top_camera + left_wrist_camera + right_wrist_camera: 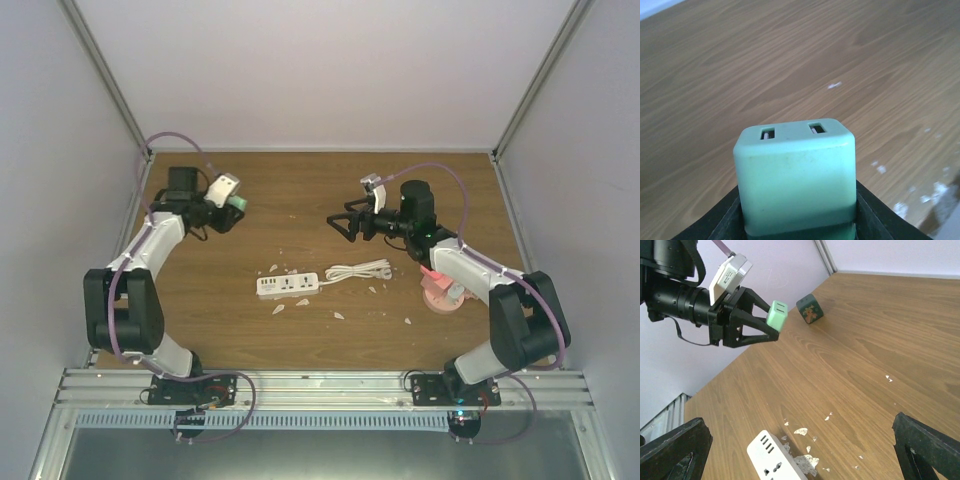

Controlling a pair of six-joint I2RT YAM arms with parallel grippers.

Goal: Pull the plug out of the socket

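**Plug held off the strip by the left gripper**

The white power strip (pixel 287 286) lies flat on the wooden table (pixel 300 190) with its sockets facing up. The mint-green plug (pixel 796 175) is out of the strip. It sits up and to the left of it, well apart and above the table top, clamped between the black fingers of the left gripper (pixel 773 320). Two slots with metal inside show on the plug's free face.

Past the plug, further from the strip, a dark green cube (pixel 809 309) sits tilted on the table near the wall.

The right gripper (pixel 340 222) hangs beyond the strip and slightly to its right, jaws spread wide and holding nothing.

A coiled white cable (pixel 357 270) lies just right of the strip, running from its end. Further right, a pink object (pixel 440 292) is partly hidden under the right arm, and I cannot tell what it is. White scraps (pixel 279 308) are scattered close around the strip, mostly on its near side.
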